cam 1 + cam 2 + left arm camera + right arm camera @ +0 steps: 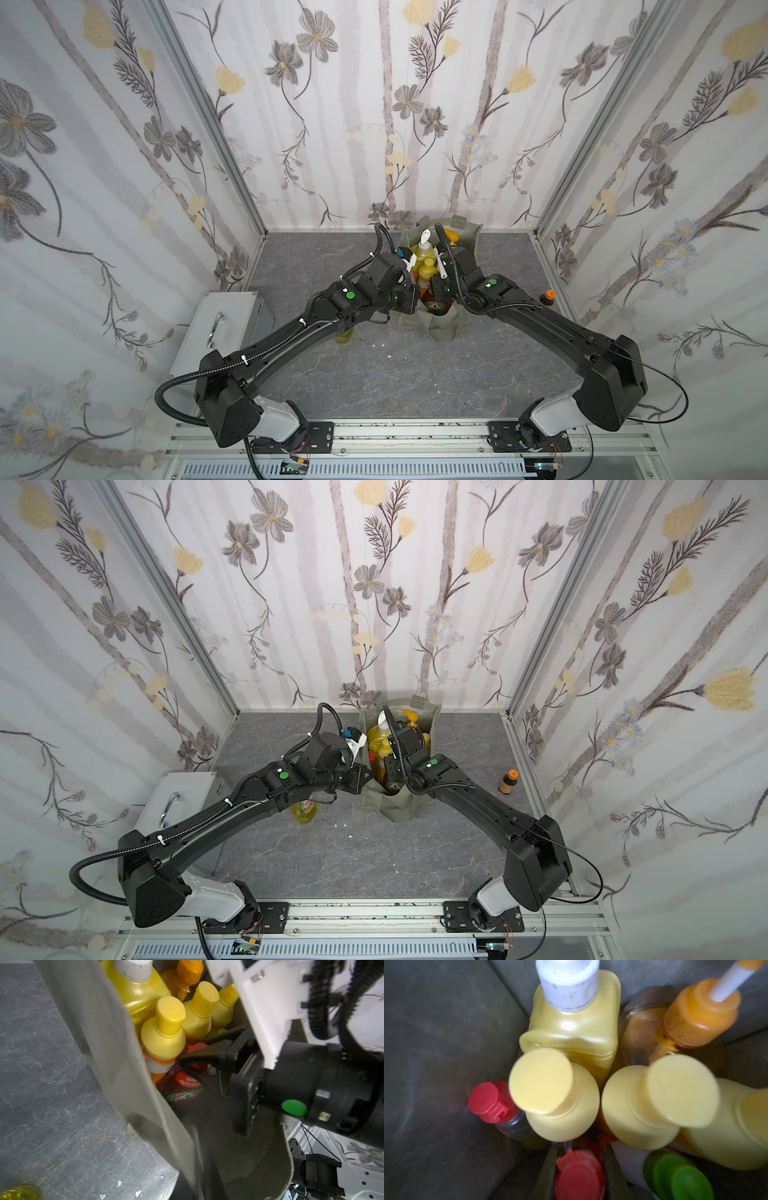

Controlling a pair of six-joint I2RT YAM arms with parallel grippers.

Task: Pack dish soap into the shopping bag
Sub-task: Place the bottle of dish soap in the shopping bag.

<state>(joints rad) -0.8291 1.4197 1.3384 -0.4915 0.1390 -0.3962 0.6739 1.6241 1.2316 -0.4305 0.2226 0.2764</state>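
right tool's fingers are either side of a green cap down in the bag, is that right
Not green. In the right wrist view the right tool has its fingers either side of a red cap down in the bag. The green cap sits beside them, outside the fingers.

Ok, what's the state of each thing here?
Bag, upright, open, holding bottles.
Yellow pump bottle, upright in bag.
Left hand, shut on bag's rim.
Right hand, astride red cap, grip unclear.
Yellow-green bottle, outside bag, on table.
Brown bottle, upright on table.
Box, closed.
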